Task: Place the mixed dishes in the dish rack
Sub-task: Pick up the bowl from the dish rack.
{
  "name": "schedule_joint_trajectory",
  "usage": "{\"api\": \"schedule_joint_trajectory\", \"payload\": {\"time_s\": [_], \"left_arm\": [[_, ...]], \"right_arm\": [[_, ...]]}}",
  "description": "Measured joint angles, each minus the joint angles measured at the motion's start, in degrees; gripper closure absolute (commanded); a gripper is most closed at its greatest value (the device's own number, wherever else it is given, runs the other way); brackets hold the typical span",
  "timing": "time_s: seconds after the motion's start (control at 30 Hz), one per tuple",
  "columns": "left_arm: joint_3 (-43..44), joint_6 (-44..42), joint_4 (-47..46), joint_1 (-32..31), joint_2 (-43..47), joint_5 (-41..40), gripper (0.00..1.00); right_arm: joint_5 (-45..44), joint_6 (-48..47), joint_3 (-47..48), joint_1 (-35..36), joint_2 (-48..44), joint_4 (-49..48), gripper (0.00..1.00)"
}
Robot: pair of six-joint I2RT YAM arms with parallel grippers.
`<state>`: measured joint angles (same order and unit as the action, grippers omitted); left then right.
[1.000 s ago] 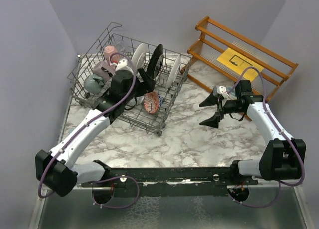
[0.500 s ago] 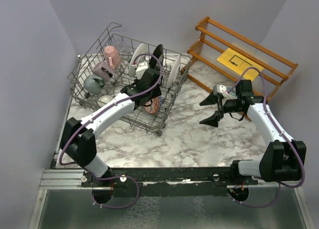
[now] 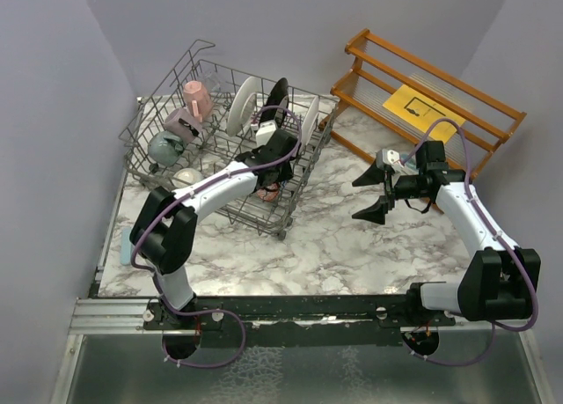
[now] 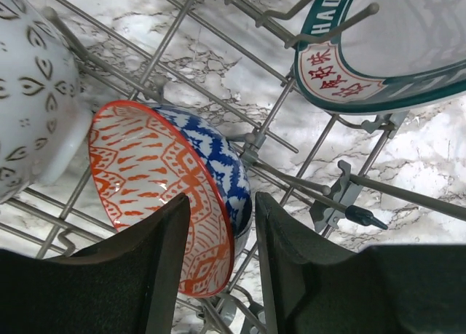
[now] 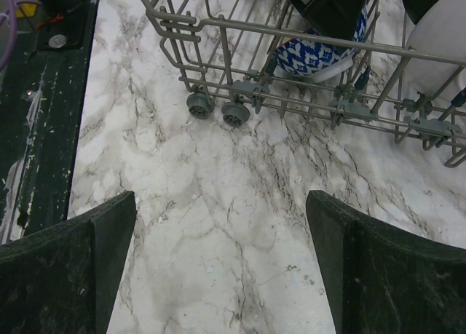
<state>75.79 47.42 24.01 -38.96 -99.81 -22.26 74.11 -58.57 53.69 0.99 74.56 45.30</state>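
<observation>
Mixed dishes are standing inside the dish rack (image 3: 141,127) at the far left of the marble table (image 3: 352,254). A pink mug (image 3: 195,96), a mauve mug (image 3: 180,122) and a grey-teal mug (image 3: 164,147) are sitting along its left side. White plates (image 3: 242,105) are leaning upright among the tines toward the back.

The left gripper (image 4: 222,203) is hanging inside the right half of the rack, where the red and blue patterned bowl (image 4: 156,174) is resting on edge on the wire floor. In the left wrist view the bowl's rim is passing between the two fingers, one lying over the orange-patterned inside and the other just beside the blue outside. The jaws are standing partly closed around that rim, but I cannot tell whether the pads are actually pressing on it.

A white patterned vessel (image 4: 29,94) is sitting just beside the bowl on one side. The plate with red characters (image 4: 342,79) is standing upright in the tines beyond it.

The right gripper (image 3: 362,199) is hovering over the marble well to the right of the rack, its jaws spread wide with nothing between them.
</observation>
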Motion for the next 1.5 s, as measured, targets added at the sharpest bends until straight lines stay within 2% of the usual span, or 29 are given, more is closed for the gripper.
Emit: {"api": "schedule_joint_trajectory", "payload": {"time_s": [0.17, 0.23, 0.4, 0.63, 1.23, 1.5], "left_arm": [[0.0, 1.2, -1.1, -0.6, -0.7, 0.4, 0.74], [0.0, 1.6, -1.8, -0.7, -0.7, 0.5, 0.85], [0.0, 3.1, -2.0, -0.8, -1.4, 1.3, 0.93], [0.0, 3.5, -2.1, -0.9, -1.4, 1.6, 1.0], [-0.9, 4.5, -4.2, -1.3, 7.5, 4.6, 1.0], [-0.9, 2.1, -5.9, -1.3, 12.4, 7.9, 1.0]], "right_arm": [[-0.1, 0.0, 0.0, 0.0, 0.0, 0.0, 0.0], [-0.1, 0.0, -0.1, 0.0, 0.0, 0.0, 0.0], [-0.1, 0.0, -0.1, 0.0, 0.0, 0.0, 0.0], [-0.1, 0.0, -0.1, 0.0, 0.0, 0.0, 0.0], [-0.1, -0.4, -0.1, 0.0, 0.0, 0.1, 0.0], [-0.1, -0.7, -0.1, 0.0, 0.0, 0.1, 0.0]]}}
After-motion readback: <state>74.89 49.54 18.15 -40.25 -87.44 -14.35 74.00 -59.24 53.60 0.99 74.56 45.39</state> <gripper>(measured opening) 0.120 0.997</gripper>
